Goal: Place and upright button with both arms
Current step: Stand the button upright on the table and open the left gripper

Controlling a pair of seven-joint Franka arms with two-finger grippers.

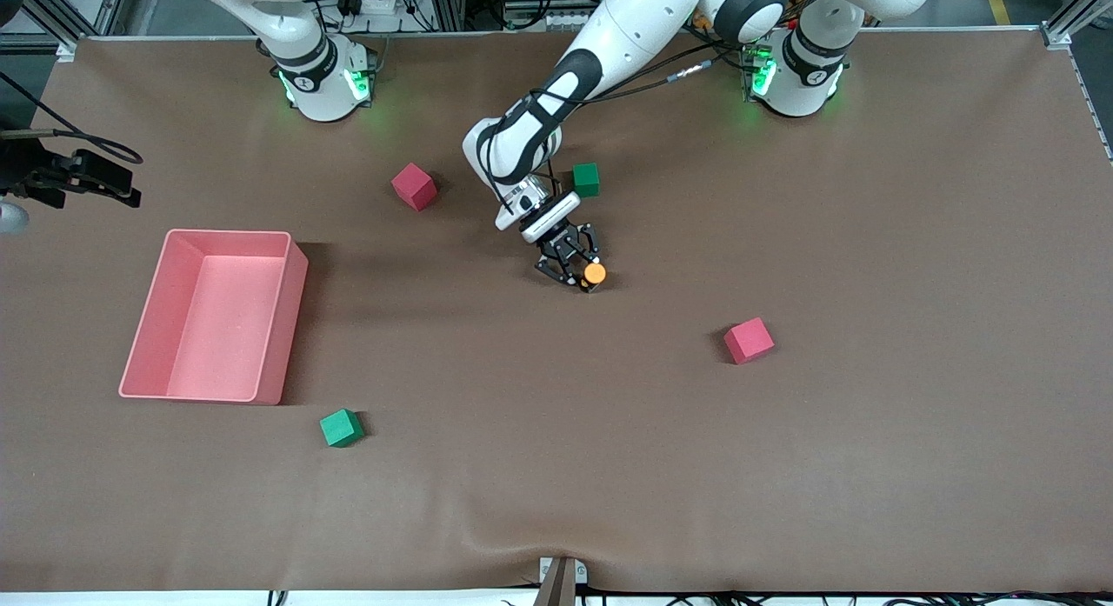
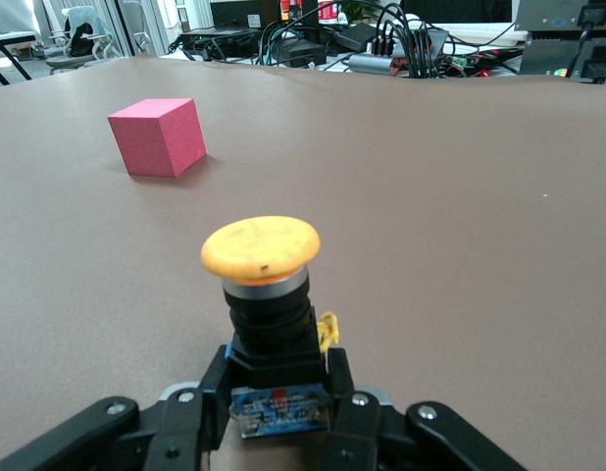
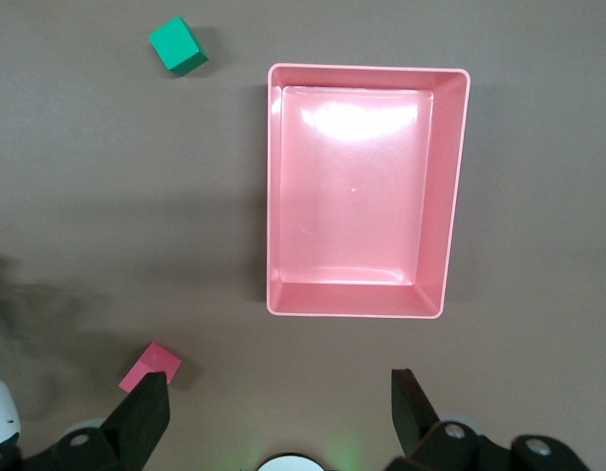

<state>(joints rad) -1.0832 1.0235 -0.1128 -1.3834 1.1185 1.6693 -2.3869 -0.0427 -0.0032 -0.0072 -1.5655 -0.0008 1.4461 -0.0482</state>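
Brown worktop (image 1: pixel 869 458) at frame centre carries the button (image 1: pixel 594 274), upright and clenched at its black body by the left claw (image 1: pixel 576 269), so release remains, while the right claw (image 3: pixel 278 407) hangs released above the pink tray (image 3: pixel 450 186).

button (image 2: pixel 269 324) base: hidden by left claw (image 2: pixel 274 417) | right arm: cropped

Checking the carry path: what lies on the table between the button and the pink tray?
Nothing: in the front view only bare brown table lies between the button, held in the left gripper, and the pink tray.
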